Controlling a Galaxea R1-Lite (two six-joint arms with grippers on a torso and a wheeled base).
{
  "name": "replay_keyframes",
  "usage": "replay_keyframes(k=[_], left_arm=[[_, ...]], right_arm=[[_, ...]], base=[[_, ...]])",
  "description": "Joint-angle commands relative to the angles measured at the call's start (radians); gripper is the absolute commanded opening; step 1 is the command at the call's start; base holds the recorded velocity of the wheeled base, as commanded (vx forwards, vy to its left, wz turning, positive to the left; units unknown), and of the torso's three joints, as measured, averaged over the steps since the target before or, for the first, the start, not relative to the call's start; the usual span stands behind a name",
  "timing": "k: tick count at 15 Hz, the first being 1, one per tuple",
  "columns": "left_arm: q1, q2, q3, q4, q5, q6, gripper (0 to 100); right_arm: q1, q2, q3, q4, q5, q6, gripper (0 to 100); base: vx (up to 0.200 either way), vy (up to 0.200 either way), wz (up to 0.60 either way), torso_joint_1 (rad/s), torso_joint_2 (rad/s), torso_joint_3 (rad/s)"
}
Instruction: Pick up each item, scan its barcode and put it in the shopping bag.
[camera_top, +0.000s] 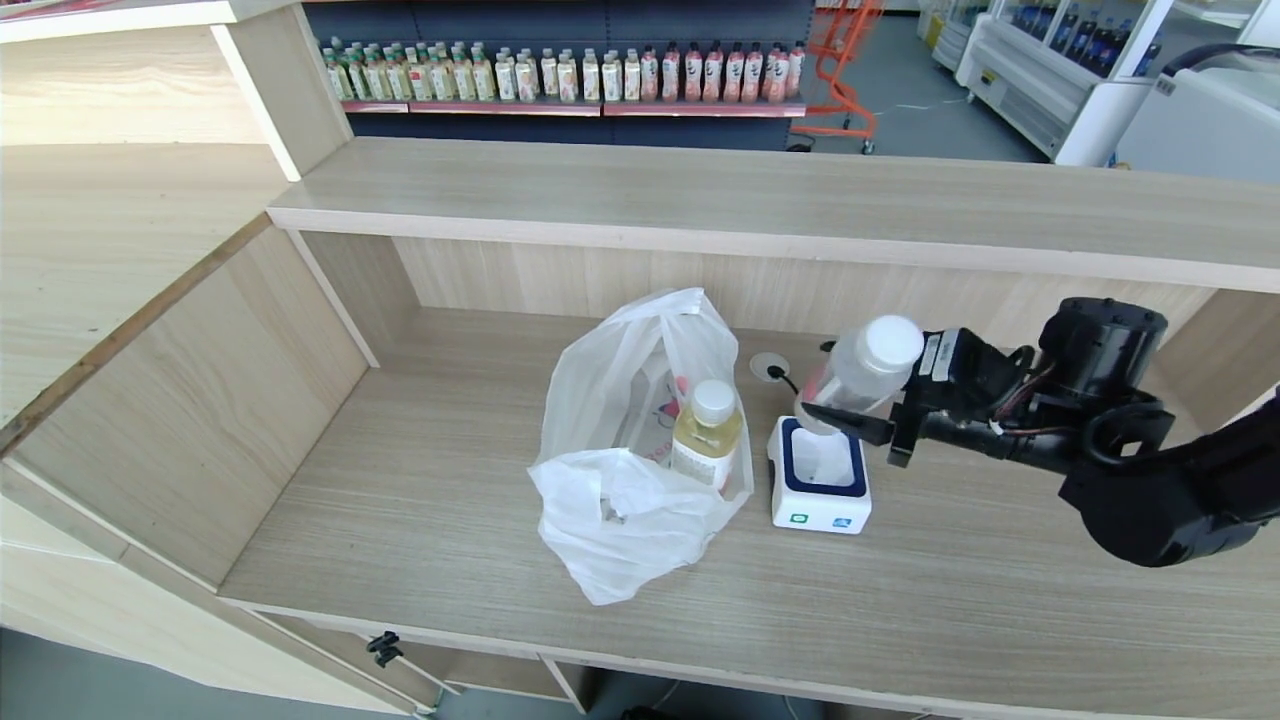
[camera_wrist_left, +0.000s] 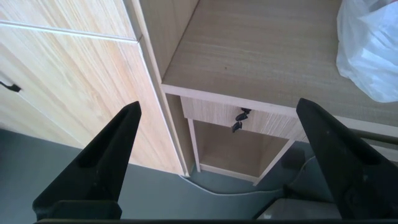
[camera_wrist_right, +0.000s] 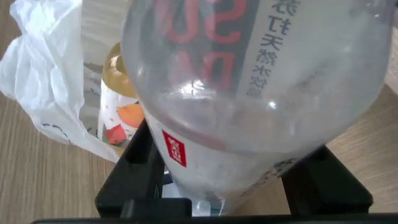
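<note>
Right now the right gripper (camera_top: 848, 415) is clamping the clear bottle (camera_top: 866, 374), holding it tilted just above the scanner (camera_top: 815, 505); the shopping bag (camera_top: 598, 400) is sitting just to its left.

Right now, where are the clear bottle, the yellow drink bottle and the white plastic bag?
Clear plastic bottle with white cap (camera_top: 855, 382): head view, on its see-through side.
Yellow drink bottle with white cap (camera_top: 706, 436): head view, on its yellow body.
White plastic shopping bag (camera_top: 612, 520): head view, on its front bulge.
</note>
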Motion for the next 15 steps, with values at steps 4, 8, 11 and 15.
replay_keyframes(k=[4,8,11,15], left_arm=[[0.000,0.000,0.000,0.000,0.000,0.000,100],[0.000,0.000,0.000,0.000,0.000,0.000,100],[0.000,0.000,0.000,0.000,0.000,0.000,100],[0.000,0.000,0.000,0.000,0.000,0.000,100]], right_arm=[[0.028,-0.184,0.007,-0.001,-0.208,0.519,0],[0.025,-0.174,0.054,0.004,-0.283,0.661,0],[0.031,-0.155,0.054,0.005,-0.286,0.708,0],[0.043,-0.062,-0.019,0.001,-0.288,0.717,0]], base=[[0.000,0.000,0.00,0.000,0.00,0.000],[0.000,0.000,0.00,0.000,0.00,0.000],[0.000,0.000,0.00,0.000,0.00,0.000],[0.000,0.000,0.00,0.000,0.00,0.000]])
